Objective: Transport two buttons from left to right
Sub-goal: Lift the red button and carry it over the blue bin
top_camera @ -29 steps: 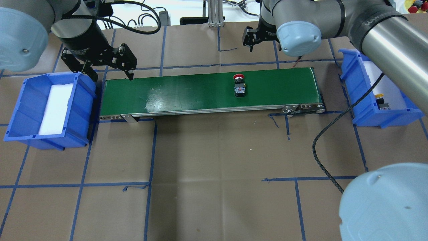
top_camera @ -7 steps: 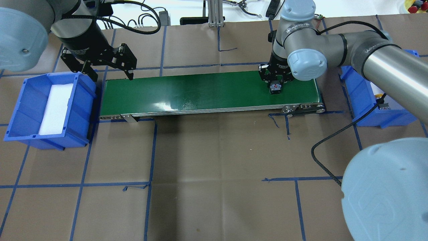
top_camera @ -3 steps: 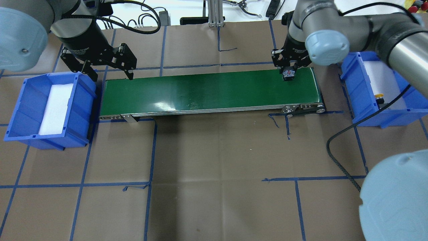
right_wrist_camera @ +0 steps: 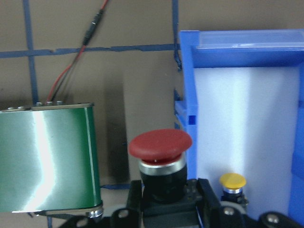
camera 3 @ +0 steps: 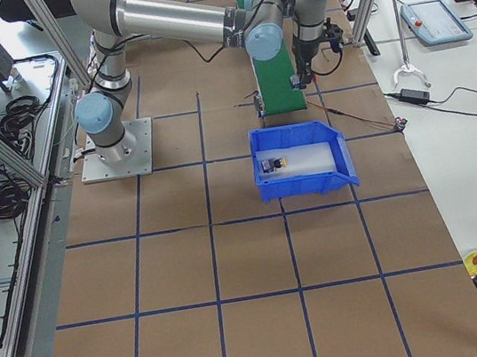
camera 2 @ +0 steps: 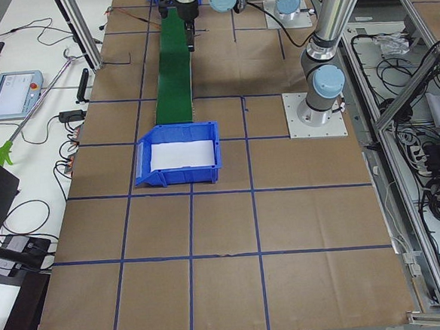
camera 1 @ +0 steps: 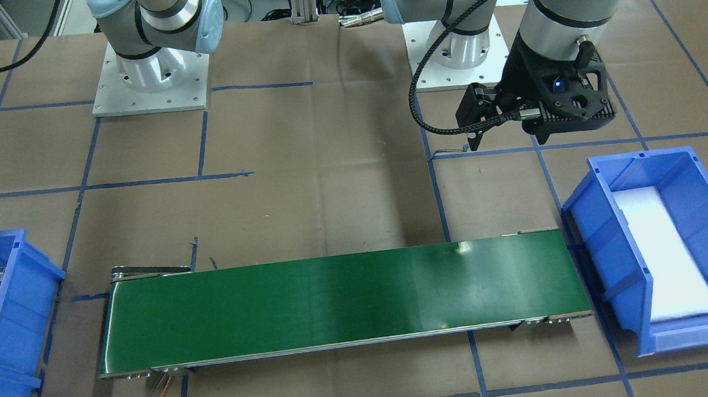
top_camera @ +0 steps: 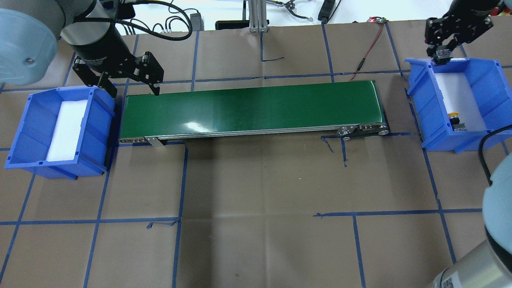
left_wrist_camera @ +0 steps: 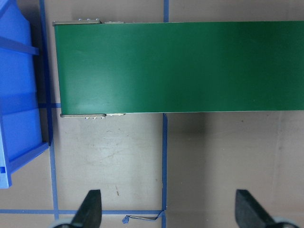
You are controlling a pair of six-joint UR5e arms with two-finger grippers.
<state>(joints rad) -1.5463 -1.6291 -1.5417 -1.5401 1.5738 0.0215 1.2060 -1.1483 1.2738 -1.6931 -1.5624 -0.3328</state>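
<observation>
I see a brown paper-covered tabletop [top_camera: 256, 192] marked with blue tape lines. A long green conveyor belt [top_camera: 252, 108] runs left to right across it, with an open blue plastic bin at each end.

My right end effector [top_camera: 441, 53] is clamped on the red mushroom-capped push-button [right_wrist_camera: 160, 145]. It grips the button's black body, and the cap juts out beyond the fingers. It holds the button in the air over the belt-side edge of the right-hand blue bin [top_camera: 416, 94].

The yellow mushroom-capped push-button [top_camera: 454, 116] lies inside this same bin, on its white foam liner [top_camera: 452, 88], toward the near end.

My left end effector [top_camera: 135, 93] hovers high above the near edge of the belt's left part. Its fingers [left_wrist_camera: 91, 209] are spread wide with nothing between them. A white foam pad [top_camera: 66, 130] lines the left-hand bin.
</observation>
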